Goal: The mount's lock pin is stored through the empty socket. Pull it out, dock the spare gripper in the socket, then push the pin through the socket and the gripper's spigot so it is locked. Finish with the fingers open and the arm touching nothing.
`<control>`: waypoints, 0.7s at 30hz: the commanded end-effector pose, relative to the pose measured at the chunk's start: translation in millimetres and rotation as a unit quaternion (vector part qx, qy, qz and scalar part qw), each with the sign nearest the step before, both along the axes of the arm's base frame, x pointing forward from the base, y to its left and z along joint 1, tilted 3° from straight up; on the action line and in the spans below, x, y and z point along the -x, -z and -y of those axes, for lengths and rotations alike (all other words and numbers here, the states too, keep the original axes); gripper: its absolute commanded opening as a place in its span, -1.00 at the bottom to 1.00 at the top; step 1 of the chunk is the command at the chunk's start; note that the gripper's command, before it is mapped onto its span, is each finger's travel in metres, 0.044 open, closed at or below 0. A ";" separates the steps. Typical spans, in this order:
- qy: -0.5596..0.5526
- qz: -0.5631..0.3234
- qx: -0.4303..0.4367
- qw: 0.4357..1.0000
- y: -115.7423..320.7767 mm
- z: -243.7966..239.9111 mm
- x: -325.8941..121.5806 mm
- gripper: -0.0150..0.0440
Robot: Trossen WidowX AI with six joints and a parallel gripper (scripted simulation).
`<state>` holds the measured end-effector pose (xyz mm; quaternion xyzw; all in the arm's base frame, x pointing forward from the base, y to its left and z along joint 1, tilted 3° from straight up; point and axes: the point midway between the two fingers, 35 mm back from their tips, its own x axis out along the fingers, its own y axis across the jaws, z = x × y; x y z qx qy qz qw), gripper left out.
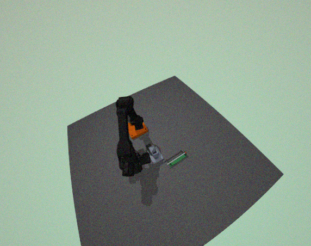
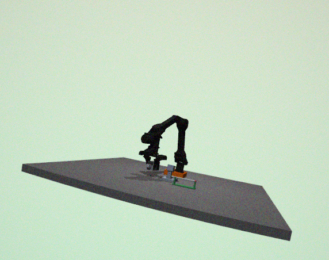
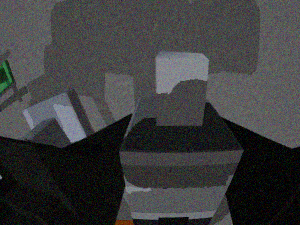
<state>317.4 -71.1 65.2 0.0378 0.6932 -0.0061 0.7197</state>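
My gripper (image 2: 152,165) (image 3: 173,121) is shut on the spare gripper (image 2: 149,166) (image 3: 175,174), a grey and dark block with a pale spigot (image 3: 182,71) at one end. It is held a little above the table, beside the mount. The light grey mount (image 1: 155,155) (image 2: 170,169) (image 3: 70,119) stands on the table, its socket seen as a dark opening from above. The pin (image 1: 176,158) (image 2: 185,179), a pale rod with a red end, lies along the top of the green stand (image 1: 178,160) (image 2: 184,187), outside the socket. In the top view, the arm hides the spare gripper.
The arm's orange base (image 1: 138,133) (image 2: 179,174) is behind the mount. The green stand also shows at the left edge of the wrist view (image 3: 4,76), close to the mount. The arm's shadow falls on the grey table (image 1: 223,168) (image 2: 106,178).
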 end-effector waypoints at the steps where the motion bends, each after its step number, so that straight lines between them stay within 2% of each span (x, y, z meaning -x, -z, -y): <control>1: -0.051 0.006 0.004 0.999 -3.4 1.9 0.4 -0.49; 7: -0.118 0.009 0.008 0.993 -4.8 3.2 1.1 -0.49; 14: -0.127 0.009 0.008 0.992 -4.2 3.3 1.1 -0.49; 21: -0.168 0.011 0.010 0.986 16.2 3.1 1.4 -0.49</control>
